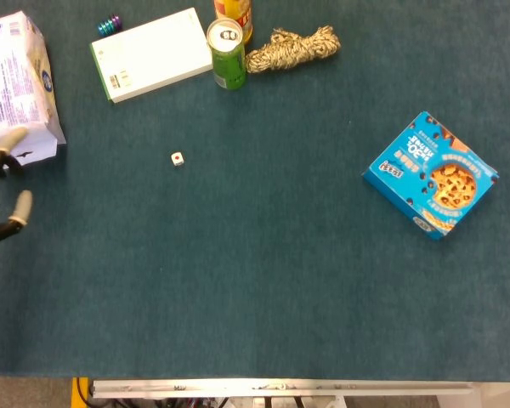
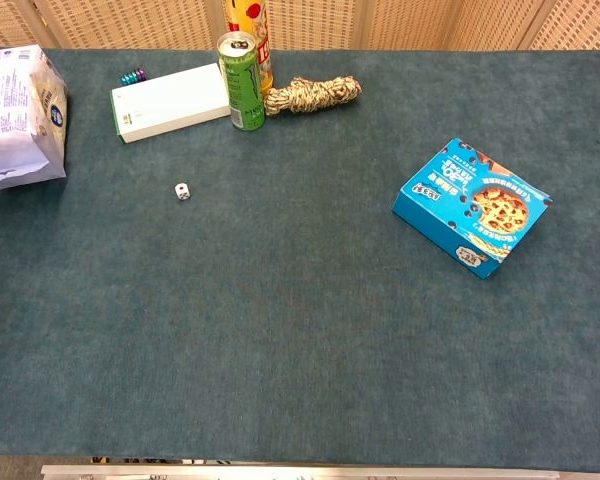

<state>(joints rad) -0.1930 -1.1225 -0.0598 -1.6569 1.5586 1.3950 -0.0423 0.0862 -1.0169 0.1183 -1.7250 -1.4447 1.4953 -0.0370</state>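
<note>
Left hand [image 1: 2,191] at counter [image 1: 263,280] edge, fingers spread, holding nothing, white bag [image 1: 15,85] just above it, near touching; risk: fingertips snag the soft bag's crimped end and shove it instead of gripping.

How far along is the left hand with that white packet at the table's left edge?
Barely started. The left hand shows only at the head view's left edge, fingers apart, holding nothing, just below the white packet. Whether a fingertip touches it is unclear. The packet lies flat on the table; gripping and lifting remain. The right hand is unseen.
</note>
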